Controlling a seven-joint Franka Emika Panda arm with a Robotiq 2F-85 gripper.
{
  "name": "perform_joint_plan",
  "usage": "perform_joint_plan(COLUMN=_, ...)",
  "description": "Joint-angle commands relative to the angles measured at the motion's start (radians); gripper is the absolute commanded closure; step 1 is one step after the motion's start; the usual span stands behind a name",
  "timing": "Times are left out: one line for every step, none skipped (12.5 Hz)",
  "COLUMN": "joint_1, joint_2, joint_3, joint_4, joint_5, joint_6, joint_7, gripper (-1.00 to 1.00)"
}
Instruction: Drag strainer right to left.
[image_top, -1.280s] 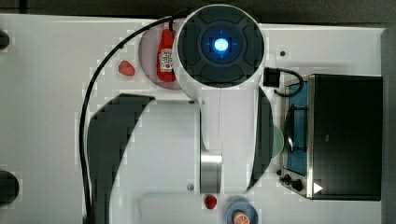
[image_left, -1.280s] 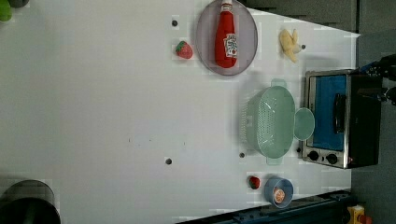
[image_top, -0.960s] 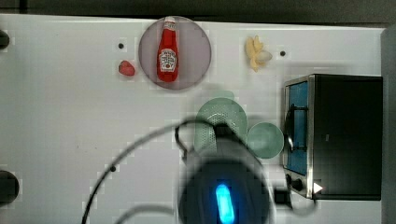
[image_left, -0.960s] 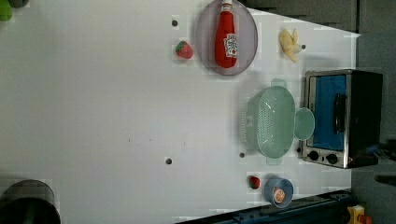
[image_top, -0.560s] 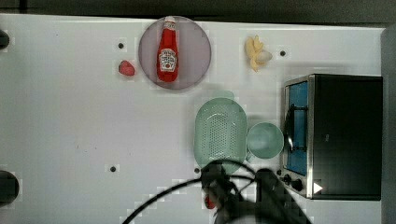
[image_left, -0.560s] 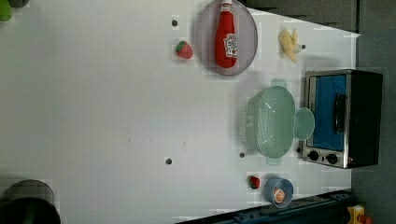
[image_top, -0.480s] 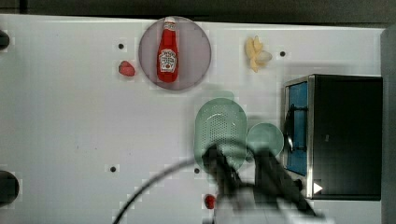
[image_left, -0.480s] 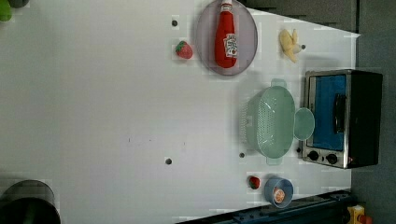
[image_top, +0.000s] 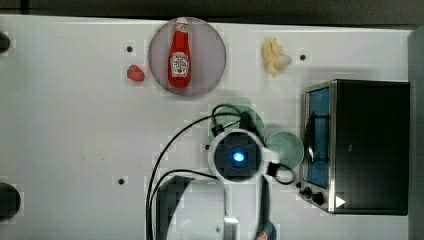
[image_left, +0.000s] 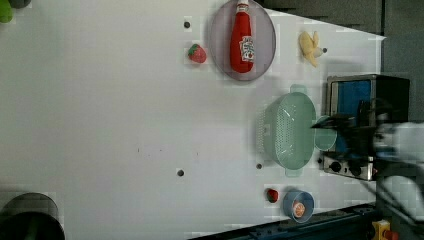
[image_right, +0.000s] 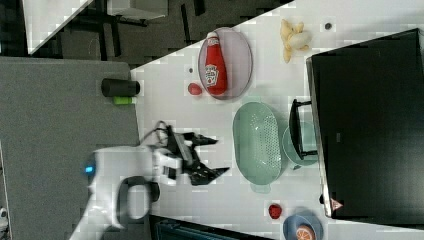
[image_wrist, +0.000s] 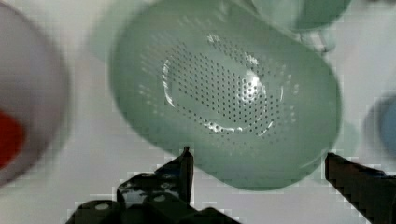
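The gripper (image_right: 215, 156) hangs above the white table (image_left: 100, 125) with its two dark fingers (image_wrist: 184, 163) spread wide apart, holding nothing. Below it sits the mint-green strainer (image_wrist: 224, 93) (its holed bowl facing up), untouched. In the left view, the strainer (image_left: 290, 130) stands just left of a mint-green cup (image_left: 327, 137) and the toaster oven (image_left: 360, 100), below the ketchup bottle (image_left: 242, 42) on its plate (image_left: 220, 40).
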Motion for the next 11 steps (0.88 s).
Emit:
perform_joint_plan(joint_1=0.02, joint_2=0.053, joint_3=0.017, joint_4=-0.004, joint_5=0.012, joint_6=0.089, joint_7=0.264, gripper=-1.0)
perform_joint_plan(joint_1=0.021, joint_2=0.11, joint_3=0.019, joint_4=-0.001, joint_5=0.012, joint_6=0.138, joint_7=0.332, gripper=-1.0)
perform_joint_plan(joint_1=0.022, joint_2=0.164, joint_3=0.022, joint_4=-0.001, joint_5=0.012, joint_6=0.196, joint_7=0.385, gripper=-1.0)
perform_joint_plan(joint_1=0.024, joint_2=0.214, joint_3=0.027, joint_4=-0.001, joint_5=0.012, joint_6=0.25, joint_7=0.42, gripper=-1.0)
perform_joint_plan(joint_1=0.025, joint_2=0.259, joint_3=0.035, joint_4=-0.001, joint_5=0.012, joint_6=0.3, joint_7=0.439, gripper=-1.0)
perform_joint_plan(joint_1=0.027, joint_2=0.299, joint_3=0.041, joint_4=-0.001, joint_5=0.012, joint_6=0.345, joint_7=0.445, gripper=-1.0)
perform_joint_plan(joint_1=0.031, joint_2=0.334, joint_3=0.045, joint_4=-0.001, joint_5=0.012, joint_6=0.39, joint_7=0.445, gripper=-1.0)
perform_joint_plan(joint_1=0.036, joint_2=0.367, joint_3=0.045, joint_4=0.0, joint_5=0.012, joint_6=0.435, joint_7=0.445, gripper=-1.0)
perform_joint_plan(joint_1=0.039, joint_2=0.394, joint_3=0.045, joint_4=0.0, joint_5=0.012, joint_6=0.47, joint_7=0.445, gripper=-1.0)
perform_joint_plan(joint_1=0.039, joint_2=0.418, joint_3=0.045, joint_4=0.0, joint_5=0.012, joint_6=0.497, joint_7=0.445, gripper=-1.0)
perform_joint_plan(joint_1=0.039, joint_2=0.439, joint_3=0.044, joint_4=0.0, joint_5=0.012, joint_6=0.514, joint_7=0.445, gripper=-1.0)
